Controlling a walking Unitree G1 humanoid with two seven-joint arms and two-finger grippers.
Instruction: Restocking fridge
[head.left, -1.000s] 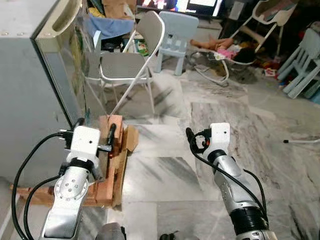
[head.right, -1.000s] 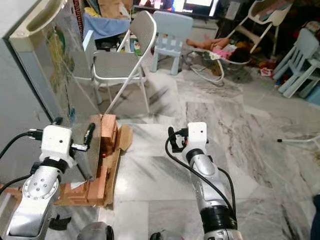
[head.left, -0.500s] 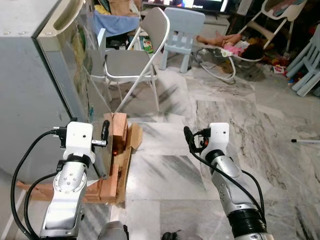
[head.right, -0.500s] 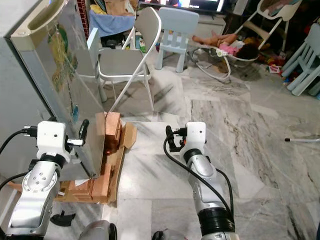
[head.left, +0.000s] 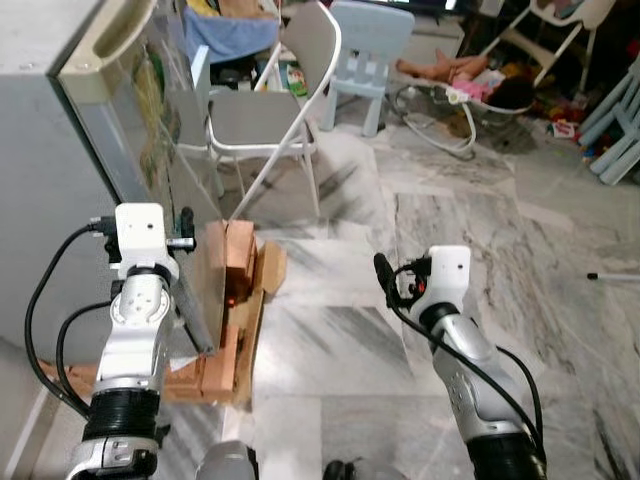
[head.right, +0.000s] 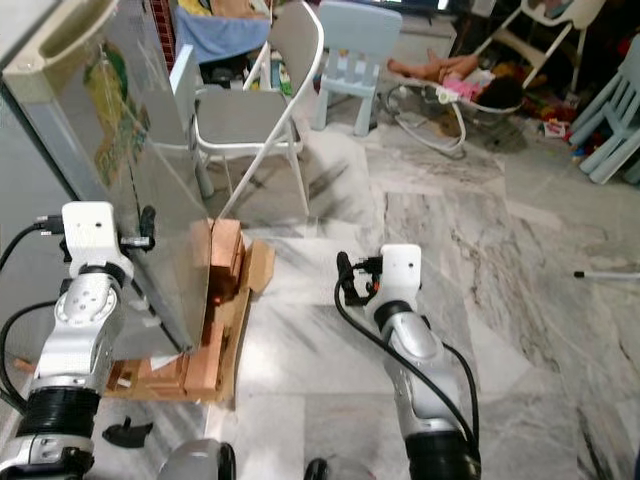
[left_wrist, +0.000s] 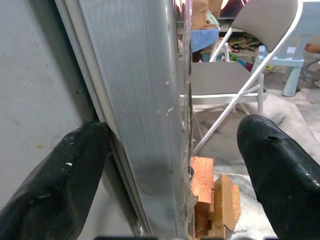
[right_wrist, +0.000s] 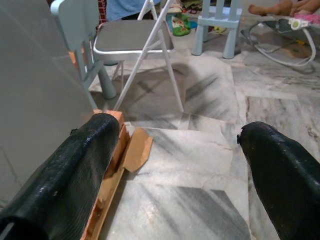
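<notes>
The grey fridge (head.left: 50, 150) stands at my left, its silver door (head.right: 120, 160) carrying stickers. My left gripper (left_wrist: 175, 155) is open at the door's free edge (left_wrist: 150, 100). One black finger (left_wrist: 55, 175) lies on the side of the fridge body and the other finger (left_wrist: 280, 170) in front of the door. From the head it shows at about mid height of the door, left gripper (head.left: 182, 226). My right gripper (right_wrist: 175, 145) hangs open and holds nothing over the marble floor (head.left: 330, 340), to the right of the fridge, right gripper (head.left: 392, 285).
Stacked wooden blocks and cardboard (head.left: 235, 300) lie at the fridge's foot. A grey folding chair (head.left: 270, 110) stands just beyond the door, a pale blue child's chair (head.left: 365, 45) behind it. A bouncer with a small child and more plastic chairs (head.right: 610, 130) are far right.
My left gripper has drawn in against the door's edge. The right arm has hardly moved. The camera has shifted a little.
</notes>
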